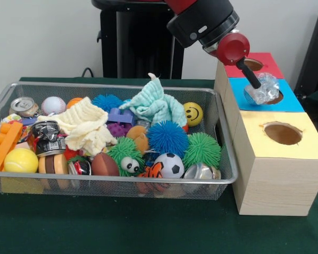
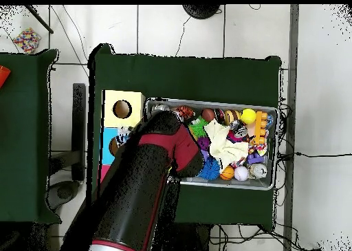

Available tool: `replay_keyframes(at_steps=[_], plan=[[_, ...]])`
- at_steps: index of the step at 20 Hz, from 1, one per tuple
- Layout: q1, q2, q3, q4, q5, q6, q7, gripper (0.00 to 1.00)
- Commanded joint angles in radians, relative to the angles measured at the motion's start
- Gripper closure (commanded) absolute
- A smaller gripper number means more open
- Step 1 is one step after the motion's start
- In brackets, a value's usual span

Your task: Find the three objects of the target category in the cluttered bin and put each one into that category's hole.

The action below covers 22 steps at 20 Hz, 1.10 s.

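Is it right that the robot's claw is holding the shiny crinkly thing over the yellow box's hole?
Not quite. In the front view the claw holds the shiny crinkly thing over the blue box, right at its hole, not over the yellow box. The yellow box's hole sits open with nothing above it.

We see our arm (image 1: 201, 21) come down from the top edge in the front view, black wrist housing ending in a red rounded joint. From it our gripper (image 1: 253, 78) slants down and to the picture's right, a dark finger showing. Overhead, the thick red and black arm (image 2: 141, 186) reaches up from the base, hiding the gripper beneath it.
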Motion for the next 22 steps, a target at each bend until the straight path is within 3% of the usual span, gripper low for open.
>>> replay_keyframes(at_steps=[1,10,22], plan=[[-0.023,0.055,0.157,0.038,-0.078,-0.15,0.04,1.0],[-0.005,0.059,0.148,0.034,-0.116,-0.179,0.066,1.0],[-0.04,0.046,0.181,0.047,-0.053,-0.165,-0.012,1.0]])
